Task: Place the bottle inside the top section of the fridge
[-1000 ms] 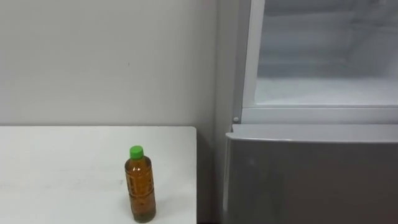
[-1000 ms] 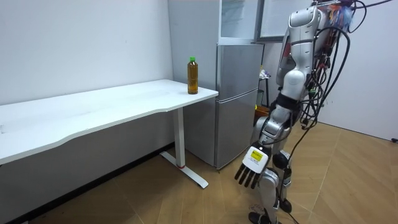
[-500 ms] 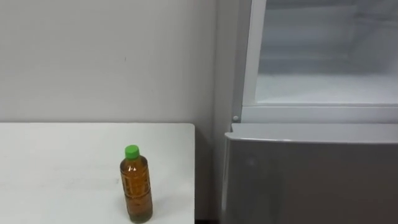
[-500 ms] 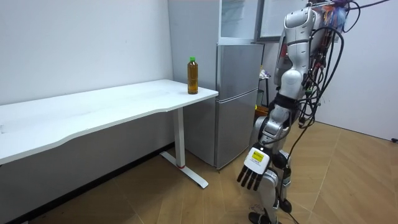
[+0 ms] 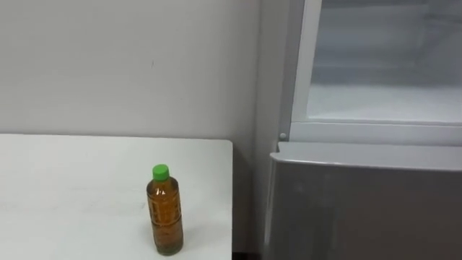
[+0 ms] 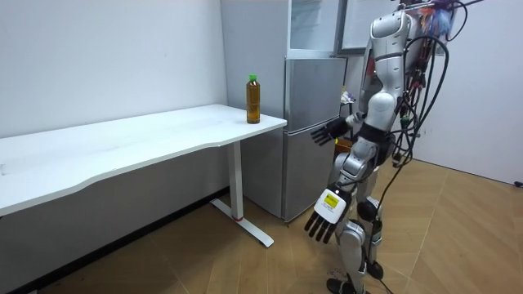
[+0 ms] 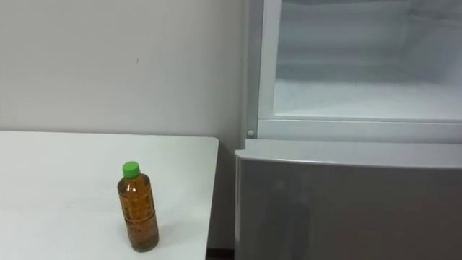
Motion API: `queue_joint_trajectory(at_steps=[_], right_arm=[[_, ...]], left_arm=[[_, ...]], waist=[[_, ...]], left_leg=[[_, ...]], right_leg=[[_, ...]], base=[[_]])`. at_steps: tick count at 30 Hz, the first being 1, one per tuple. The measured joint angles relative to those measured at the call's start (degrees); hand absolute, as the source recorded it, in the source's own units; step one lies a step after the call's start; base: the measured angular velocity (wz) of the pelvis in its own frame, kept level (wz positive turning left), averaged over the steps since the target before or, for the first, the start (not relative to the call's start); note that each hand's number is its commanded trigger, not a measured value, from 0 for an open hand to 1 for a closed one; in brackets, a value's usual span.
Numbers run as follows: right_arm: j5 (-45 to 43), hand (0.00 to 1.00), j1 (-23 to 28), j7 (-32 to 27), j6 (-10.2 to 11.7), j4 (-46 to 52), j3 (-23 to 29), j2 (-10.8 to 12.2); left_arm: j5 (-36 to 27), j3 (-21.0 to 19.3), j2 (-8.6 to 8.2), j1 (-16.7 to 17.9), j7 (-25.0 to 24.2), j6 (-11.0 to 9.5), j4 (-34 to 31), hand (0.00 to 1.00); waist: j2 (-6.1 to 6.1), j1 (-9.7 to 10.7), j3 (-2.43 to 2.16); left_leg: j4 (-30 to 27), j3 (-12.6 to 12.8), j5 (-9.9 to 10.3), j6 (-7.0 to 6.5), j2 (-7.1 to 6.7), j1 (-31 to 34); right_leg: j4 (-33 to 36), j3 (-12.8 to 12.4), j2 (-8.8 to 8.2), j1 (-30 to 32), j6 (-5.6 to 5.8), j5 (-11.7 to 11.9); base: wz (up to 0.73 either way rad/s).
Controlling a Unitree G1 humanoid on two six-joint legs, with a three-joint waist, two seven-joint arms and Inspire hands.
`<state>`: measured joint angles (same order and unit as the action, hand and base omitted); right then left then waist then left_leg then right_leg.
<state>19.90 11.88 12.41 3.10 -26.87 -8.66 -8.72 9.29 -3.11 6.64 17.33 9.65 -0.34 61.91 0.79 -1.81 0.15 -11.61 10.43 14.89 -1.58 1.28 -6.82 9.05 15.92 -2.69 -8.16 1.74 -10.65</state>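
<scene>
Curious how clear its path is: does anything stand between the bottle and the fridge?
Nothing: in the left eye view, bare table runs from the bottle to its edge, just short of the fridge.

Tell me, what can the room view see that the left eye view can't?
The room view brings the robot's hands: the left hand hangs low with open fingers, and the right hand is up in front of the fridge, fingers spread. It also brings the table leg and the wooden floor. The left eye view brings a straight look into the open upper fridge. Both share the bottle, upright on the white table beside the fridge.
</scene>
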Motion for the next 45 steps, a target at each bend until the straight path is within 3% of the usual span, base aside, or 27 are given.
queue_joint_trajectory(at_steps=[4, 11, 19, 26, 32, 37, 39, 45], right_arm=[[-0.1, 0.0, -0.1, 1.6, 0.0, 6.8, -2.1, -0.1], [-0.2, 0.0, -0.6, 2.1, -0.2, 14.4, -3.9, -0.4], [-0.1, 0.0, -4.5, 4.4, -0.5, 25.7, -4.9, -0.5], [0.6, 0.0, -6.8, 4.7, -1.2, 29.7, -4.7, -0.6], [2.5, 0.0, -9.6, 3.7, -1.3, 30.6, -3.6, -0.9], [2.4, 0.0, -12.3, 2.6, -1.3, 30.7, -3.2, -0.9], [2.4, 0.0, -13.4, 2.1, -1.3, 31.0, -2.9, -0.9], [2.3, 0.0, -14.8, 1.3, -1.3, 35.8, -1.3, -1.1]], left_arm=[[0.1, 0.1, 0.74, 0.2, -0.2, 0.2, 0.0, 0.0], [0.4, 1.5, 0.96, -0.1, -0.3, 0.5, 0.1, 0.0], [0.3, 3.5, 0.96, -0.3, -2.5, 1.4, 0.1, 0.0], [0.3, 5.1, 1.03, -0.6, -2.9, 1.8, 0.0, 0.0], [0.5, 4.9, 2.0, -0.5, -4.0, 1.8, 0.1, 0.0], [0.5, 4.9, 2.65, -0.4, -5.5, 2.3, 0.0, 0.0], [0.5, 4.9, 3.02, -0.6, -6.2, 2.5, 0.0, 0.0], [3.0, 4.4, 3.07, -0.8, -6.4, 2.9, -0.1, 0.0]], waist=[[0.47, -0.5, -0.01], [0.25, -2.3, 0.09], [0.21, -3.4, 0.38], [0.35, -3.3, 0.24], [1.41, -3.3, -0.38], [1.69, -3.2, -0.26], [1.74, -3.0, 0.04], [1.74, -3.3, 0.1]], left_leg=[[-0.1, -0.4, 0.0, 0.0, -0.1, 0.1], [0.0, -0.1, 0.0, -0.01, -0.1, 0.0], [-0.1, 0.2, 0.0, -0.01, 0.02, 0.2], [-0.2, 0.2, 0.0, -0.02, 0.0, 0.2], [-0.3, -0.1, -0.1, -0.04, -0.12, 0.1], [-0.7, -0.5, -0.1, -0.04, -0.12, 0.1], [-1.0, -1.4, 0.0, -0.04, -0.11, 0.2], [-1.0, -2.1, 0.0, -0.01, -0.02, 0.8]], right_leg=[[-0.2, 0.0, -0.04, -0.2, 0.0, 0.0], [-0.1, -0.1, -0.02, -0.1, 0.0, 0.0], [0.7, -0.2, -0.07, 0.3, 0.0, 0.0], [0.8, 0.0, -0.1, 0.3, 0.0, 0.0], [0.7, 0.0, -0.24, 0.0, 0.0, 0.0], [0.7, 0.1, -0.29, -0.3, 0.0, 0.0], [0.7, 1.0, -0.29, -0.6, 0.0, 0.0], [0.7, 1.7, -0.16, -0.6, 0.0, 0.0]], base=[[0.05], [-0.02], [0.0], [0.0], [0.02], [0.02], [0.16], [0.06]])
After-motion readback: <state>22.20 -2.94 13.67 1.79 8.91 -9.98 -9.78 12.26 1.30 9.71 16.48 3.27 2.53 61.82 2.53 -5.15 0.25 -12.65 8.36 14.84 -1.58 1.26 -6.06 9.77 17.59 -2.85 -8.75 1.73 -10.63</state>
